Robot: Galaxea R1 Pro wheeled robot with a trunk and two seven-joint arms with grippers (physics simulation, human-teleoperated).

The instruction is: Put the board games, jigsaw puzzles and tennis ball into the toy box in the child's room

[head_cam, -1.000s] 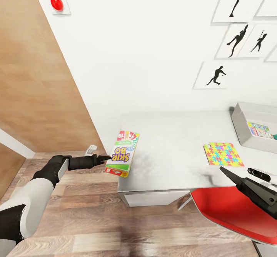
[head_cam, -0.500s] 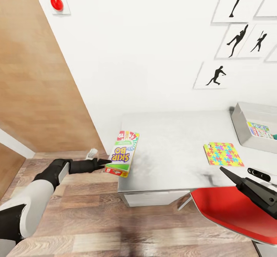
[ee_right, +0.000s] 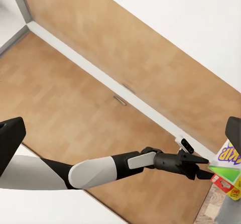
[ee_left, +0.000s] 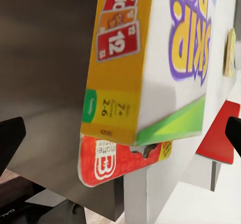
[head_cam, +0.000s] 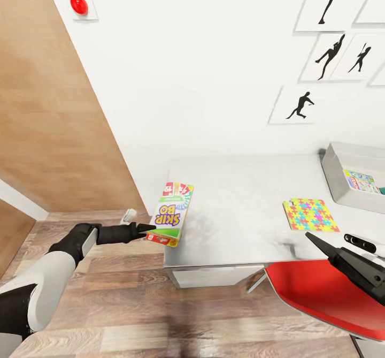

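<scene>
Here the left gripper [head_cam: 149,231] reaches the near corner of the SKIP-BO board game [head_cam: 172,213], its dark fingers [head_cam: 143,229] at the box's lower edge; whether they are clamped on it or only touching cannot be told from the head view. In the left wrist view the two finger tips sit wide apart at either edge of the picture, with the game box [ee_left: 155,68] close in front of them and its red hang tab showing at its lower end. The SKIP-BO box lies at the left end of the worktop [head_cam: 240,208], overhanging its edge. Further along the worktop lies a jigsaw puzzle [head_cam: 310,214], flat and well apart from the game. Beyond it, at the right end, stands the grey toy box [head_cam: 342,181], with a printed board game [head_cam: 361,180] already inside. The right gripper [head_cam: 321,248] hangs over the red chair [head_cam: 326,294] near the worktop's front edge; its fingers stand apart with nothing between them, as the right wrist view shows. Behind are a white wall [head_cam: 203,69] with black silhouette prints [head_cam: 302,104], a red button [head_cam: 79,4], a brown wooden door [head_cam: 48,117] and a plank floor [head_cam: 139,304].
</scene>
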